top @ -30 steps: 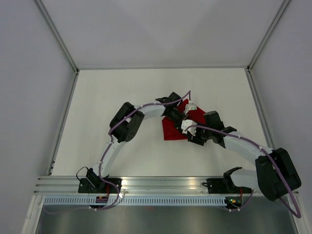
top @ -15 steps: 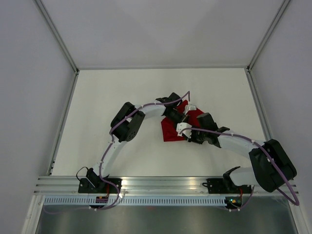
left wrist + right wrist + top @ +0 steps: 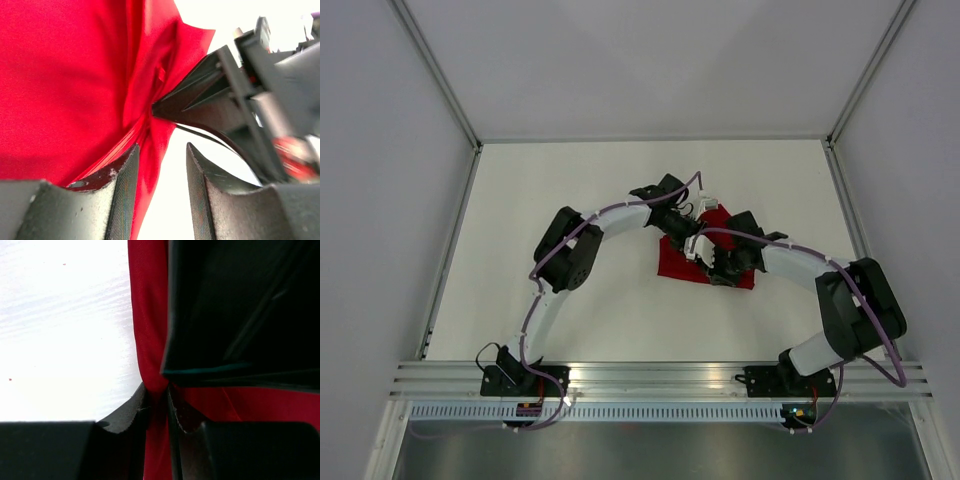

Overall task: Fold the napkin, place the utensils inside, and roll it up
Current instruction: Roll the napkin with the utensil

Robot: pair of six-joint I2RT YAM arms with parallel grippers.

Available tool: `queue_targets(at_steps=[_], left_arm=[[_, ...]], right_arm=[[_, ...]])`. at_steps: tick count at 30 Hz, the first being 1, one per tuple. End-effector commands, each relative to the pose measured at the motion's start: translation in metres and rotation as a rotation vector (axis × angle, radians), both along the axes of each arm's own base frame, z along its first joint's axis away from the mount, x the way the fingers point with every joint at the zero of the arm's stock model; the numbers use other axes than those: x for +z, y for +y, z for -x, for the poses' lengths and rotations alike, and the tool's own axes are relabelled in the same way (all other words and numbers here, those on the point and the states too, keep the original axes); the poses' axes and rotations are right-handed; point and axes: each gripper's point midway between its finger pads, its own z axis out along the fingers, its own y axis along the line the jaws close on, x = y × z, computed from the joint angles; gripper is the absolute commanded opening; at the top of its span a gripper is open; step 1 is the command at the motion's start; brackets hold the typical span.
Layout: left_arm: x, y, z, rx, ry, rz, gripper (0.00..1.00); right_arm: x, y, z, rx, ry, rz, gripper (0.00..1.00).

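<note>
The red napkin lies bunched and folded over at mid-table, mostly under both wrists. My right gripper is shut on a gathered fold of it; the right wrist view shows the cloth pinched between the jaws. My left gripper is just beyond it, open, with the napkin's edge lying against its left finger and bare table in the gap. The right gripper shows there pinching the cloth, and the left gripper's dark body fills the right wrist view. The knife is hidden.
The white table is bounded by grey walls with metal frame posts on the left, right and far sides. An aluminium rail with the arm bases runs along the near edge.
Both grippers have barely moved across the table. The napkin has been drawn from a crumpled triangle into a wider, flatter band, and the right arm's elbow has swung inward.
</note>
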Motion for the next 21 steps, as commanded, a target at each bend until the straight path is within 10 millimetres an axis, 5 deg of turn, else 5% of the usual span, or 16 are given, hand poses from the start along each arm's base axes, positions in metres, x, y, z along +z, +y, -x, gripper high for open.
queue_targets(at_steps=[1,5,6,8,9,10,16,17,21], left_arm=[[0.055,0.003,-0.038,0.140,-0.133,0.022,0.47],[0.068,0.021,-0.069,0.263,-0.210,0.019,0.47],[0.059,0.031,-0.072,0.317,-0.206,-0.017,0.48],[0.076,0.046,-0.083,0.379,-0.244,0.010,0.49],[0.067,0.054,-0.088,0.436,-0.260,-0.002,0.49],[0.084,0.064,-0.094,0.477,-0.299,0.020,0.50],[0.085,0.093,-0.091,0.611,-0.433,0.008,0.51],[0.097,0.091,-0.090,0.620,-0.481,0.034,0.51],[0.090,0.086,-0.072,0.552,-0.628,-0.009,0.52]], right_arm=[[-0.005,-0.006,0.026,0.025,0.204,-0.016,0.15],[0.000,-0.005,0.023,0.065,0.314,-0.059,0.15],[0.001,-0.008,0.021,0.063,0.333,-0.070,0.15],[0.002,-0.008,0.022,0.067,0.414,-0.093,0.15],[0.003,-0.011,0.019,0.076,0.422,-0.107,0.15],[0.002,-0.014,0.019,0.071,0.476,-0.109,0.15],[0.000,-0.023,0.012,0.066,0.631,-0.170,0.16],[-0.002,-0.023,0.007,0.067,0.643,-0.178,0.15],[-0.006,-0.026,0.000,0.037,0.677,-0.181,0.16]])
